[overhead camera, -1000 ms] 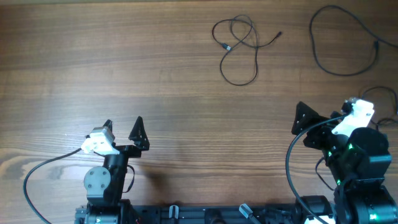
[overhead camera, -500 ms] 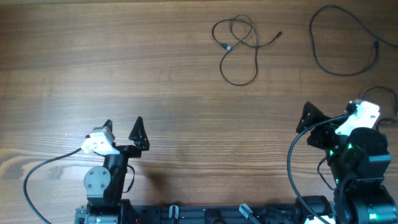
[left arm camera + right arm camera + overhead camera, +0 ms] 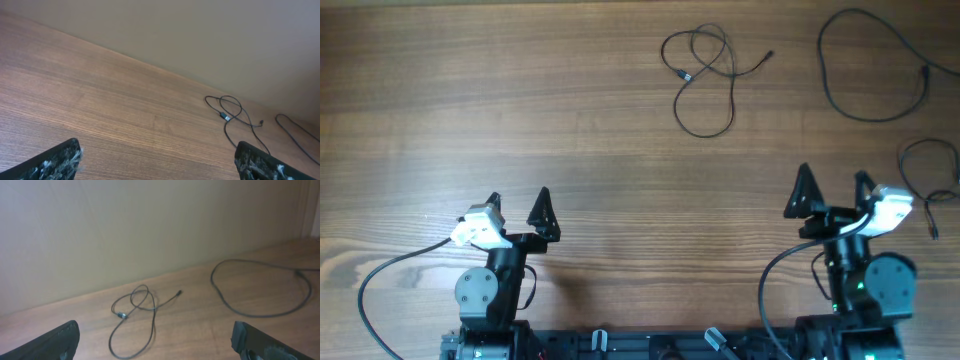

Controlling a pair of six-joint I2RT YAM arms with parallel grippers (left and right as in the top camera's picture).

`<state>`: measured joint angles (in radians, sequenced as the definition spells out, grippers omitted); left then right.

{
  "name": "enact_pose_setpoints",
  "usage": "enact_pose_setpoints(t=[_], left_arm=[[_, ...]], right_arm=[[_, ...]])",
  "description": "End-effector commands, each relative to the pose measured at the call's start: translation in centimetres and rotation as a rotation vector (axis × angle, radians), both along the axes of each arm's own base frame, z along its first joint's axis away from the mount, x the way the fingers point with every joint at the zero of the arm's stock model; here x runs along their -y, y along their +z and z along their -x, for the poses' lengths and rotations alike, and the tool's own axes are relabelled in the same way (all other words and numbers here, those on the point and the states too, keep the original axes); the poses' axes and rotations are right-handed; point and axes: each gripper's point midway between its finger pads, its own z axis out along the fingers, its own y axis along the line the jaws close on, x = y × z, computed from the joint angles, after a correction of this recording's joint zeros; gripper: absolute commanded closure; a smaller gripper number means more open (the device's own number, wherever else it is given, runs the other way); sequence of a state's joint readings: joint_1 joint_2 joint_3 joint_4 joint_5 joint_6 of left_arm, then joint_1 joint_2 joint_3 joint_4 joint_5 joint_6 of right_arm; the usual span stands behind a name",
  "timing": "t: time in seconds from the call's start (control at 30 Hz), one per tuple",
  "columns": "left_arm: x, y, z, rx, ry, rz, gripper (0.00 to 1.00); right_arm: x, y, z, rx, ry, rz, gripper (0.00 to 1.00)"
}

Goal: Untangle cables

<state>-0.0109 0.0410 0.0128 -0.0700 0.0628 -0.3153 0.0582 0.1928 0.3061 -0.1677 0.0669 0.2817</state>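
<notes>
Fingers stand spread wide and empty on both your left gripper [image 3: 517, 195] and right gripper [image 3: 833, 175], near the table's front edge. The looped cable [image 3: 705, 80] lies by the far edge, right of centre, its loops running front to back. A second cable [image 3: 865, 118] curves in the far right corner, and a third cable [image 3: 925, 141] lies by the right edge. Your right arm is nearer: reach forward and left

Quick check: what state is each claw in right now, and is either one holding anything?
Left claw: open, holding nothing.
Right claw: open, holding nothing.
</notes>
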Motion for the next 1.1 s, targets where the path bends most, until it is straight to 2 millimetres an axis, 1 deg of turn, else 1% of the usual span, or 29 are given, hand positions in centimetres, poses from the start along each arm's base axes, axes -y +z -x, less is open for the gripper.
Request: enact_pose_setpoints(t=[0.0, 0.1, 0.13, 0.3, 0.7, 0.8, 0.97, 1.07], left_arm=[[0.1, -0.4, 0.0, -0.006, -0.013, -0.018, 0.00], [0.1, -0.4, 0.0, -0.006, -0.013, -0.018, 0.00], [0.1, -0.4, 0.0, -0.006, -0.013, -0.018, 0.00], [0.1, -0.4, 0.0, -0.006, -0.013, -0.018, 0.00], [0.1, -0.4, 0.0, -0.006, -0.013, -0.018, 0.00], [0.1, -0.4, 0.0, -0.006, -0.013, -0.018, 0.00], [0.1, -0.4, 0.0, -0.006, -0.013, -0.018, 0.00], [0.1, -0.4, 0.0, -0.006, -0.013, -0.018, 0.00]], right_arm=[[-0.1, -2.1, 0.2, 0.027, 0.014, 0.012, 0.00], [-0.2, -3.8, 0.1, 0.028, 0.022, 0.006, 0.00], [-0.4, -4.7, 0.1, 0.032, 0.037, 0.005, 0.00], [-0.5, -6.4, -0.1, 0.011, 0.049, -0.017, 0.00], [-0.6, -6.3, -0.2, 0.027, 0.056, 0.015, 0.00], [-1.0, -6.2, -0.3, 0.061, 0.082, 0.012, 0.00], [-1.2, -6.2, -0.3, 0.059, 0.089, 0.013, 0.00], [-1.2, -6.3, -0.3, 0.061, 0.091, 0.075, 0.00]])
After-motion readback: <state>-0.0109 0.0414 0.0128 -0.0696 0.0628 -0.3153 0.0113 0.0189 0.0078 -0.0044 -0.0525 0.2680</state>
